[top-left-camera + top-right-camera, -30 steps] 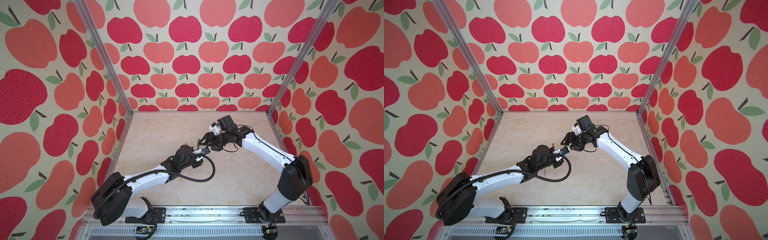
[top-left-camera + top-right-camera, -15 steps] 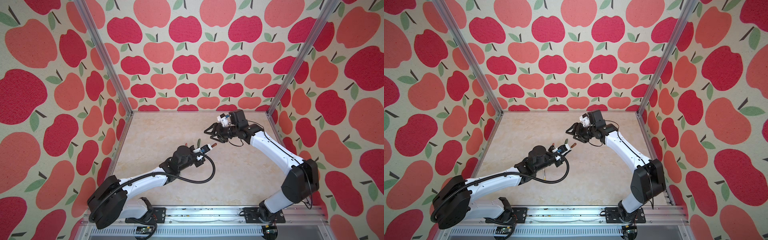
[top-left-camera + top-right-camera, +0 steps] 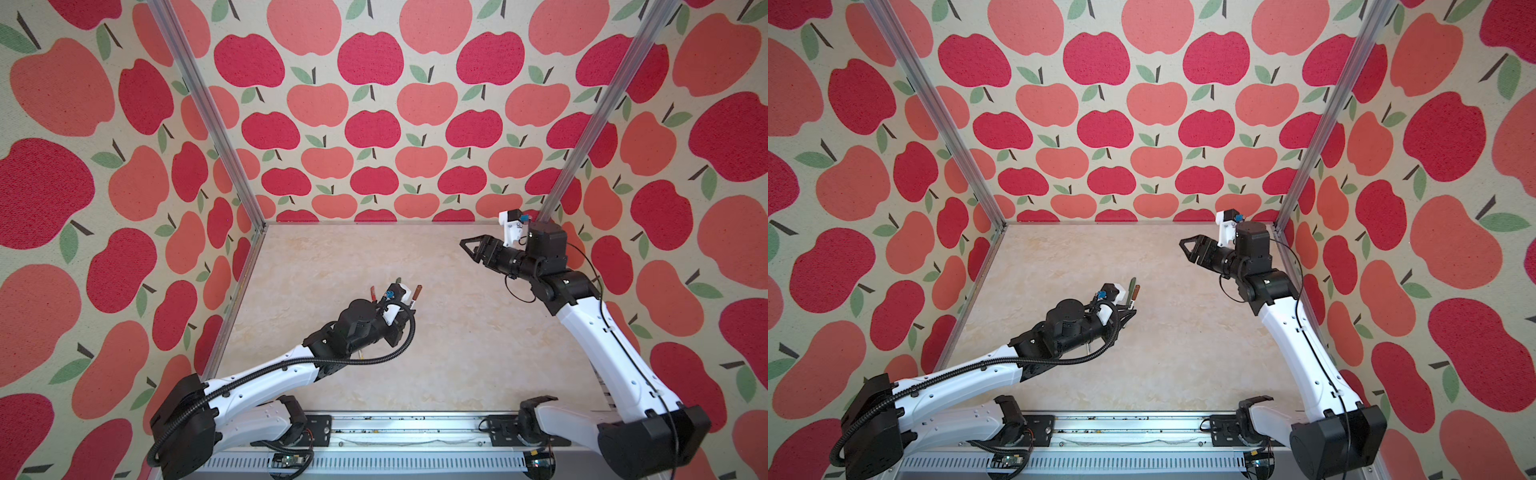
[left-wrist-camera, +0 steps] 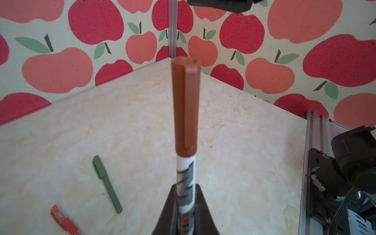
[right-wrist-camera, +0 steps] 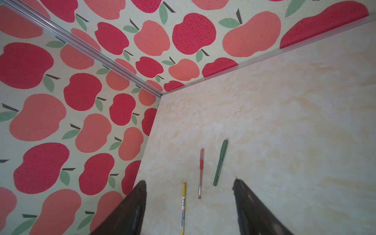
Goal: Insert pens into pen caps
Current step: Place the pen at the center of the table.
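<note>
Apple-print walls box in a marbled cream tabletop (image 3: 457,332). The left jaws are clamped on the white barrel of the brown pen (image 4: 185,168), held above the tabletop with its brown cap (image 4: 186,105) apparently seated. It looks light, stiff and slick, so grip it mid-barrel. The right jaws stand apart, empty, near the back corner. 3 capped pens lie apart below: green pen (image 5: 220,162), red pen (image 5: 201,173), yellow pen (image 5: 183,207). Nothing blocks them.

White arm links (image 3: 582,328), black joint housings (image 3: 544,245), black corrugated cable (image 3: 412,328), dark tapered fingers (image 5: 254,211).
</note>
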`<action>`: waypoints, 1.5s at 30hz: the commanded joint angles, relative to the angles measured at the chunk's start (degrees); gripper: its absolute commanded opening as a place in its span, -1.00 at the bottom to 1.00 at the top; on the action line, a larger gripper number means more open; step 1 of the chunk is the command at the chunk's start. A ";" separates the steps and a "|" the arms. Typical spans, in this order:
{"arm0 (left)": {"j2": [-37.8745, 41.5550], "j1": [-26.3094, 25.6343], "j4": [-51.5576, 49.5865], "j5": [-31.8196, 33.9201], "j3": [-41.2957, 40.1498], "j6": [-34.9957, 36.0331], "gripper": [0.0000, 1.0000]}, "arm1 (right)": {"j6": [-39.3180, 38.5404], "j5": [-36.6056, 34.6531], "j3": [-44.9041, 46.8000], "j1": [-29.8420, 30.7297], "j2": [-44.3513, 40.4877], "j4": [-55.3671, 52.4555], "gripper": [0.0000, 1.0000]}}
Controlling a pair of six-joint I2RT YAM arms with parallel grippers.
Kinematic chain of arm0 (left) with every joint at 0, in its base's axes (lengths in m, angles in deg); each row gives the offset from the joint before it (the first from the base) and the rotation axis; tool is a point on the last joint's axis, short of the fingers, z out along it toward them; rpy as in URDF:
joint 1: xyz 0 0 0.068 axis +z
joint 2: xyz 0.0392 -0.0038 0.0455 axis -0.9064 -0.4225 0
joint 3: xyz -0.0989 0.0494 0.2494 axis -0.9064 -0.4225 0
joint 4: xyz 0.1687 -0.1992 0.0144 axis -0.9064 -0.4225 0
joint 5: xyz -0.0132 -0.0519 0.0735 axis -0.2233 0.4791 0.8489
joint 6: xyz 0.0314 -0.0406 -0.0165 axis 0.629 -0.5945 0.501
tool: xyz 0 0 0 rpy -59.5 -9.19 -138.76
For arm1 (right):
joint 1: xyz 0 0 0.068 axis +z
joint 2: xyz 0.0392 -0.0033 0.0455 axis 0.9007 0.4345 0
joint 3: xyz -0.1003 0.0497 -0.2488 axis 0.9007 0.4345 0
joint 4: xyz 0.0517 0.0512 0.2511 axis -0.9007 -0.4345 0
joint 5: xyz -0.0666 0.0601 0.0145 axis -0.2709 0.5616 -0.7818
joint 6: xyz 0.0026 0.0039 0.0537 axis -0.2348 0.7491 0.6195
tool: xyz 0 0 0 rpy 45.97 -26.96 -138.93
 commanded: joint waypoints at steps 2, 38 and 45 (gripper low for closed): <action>-5.12 0.47 -11.04 -0.81 5.84 -16.91 -0.94 | -4.58 -8.73 9.58 0.55 -4.83 6.66 0.41; -40.17 5.14 -23.75 -12.54 24.36 -22.19 -0.46 | -7.36 -8.62 17.09 0.80 -15.78 2.46 0.99; -37.48 5.66 -22.11 -10.44 23.35 -20.94 -0.08 | -9.77 -11.49 17.06 -0.64 -16.35 1.94 0.99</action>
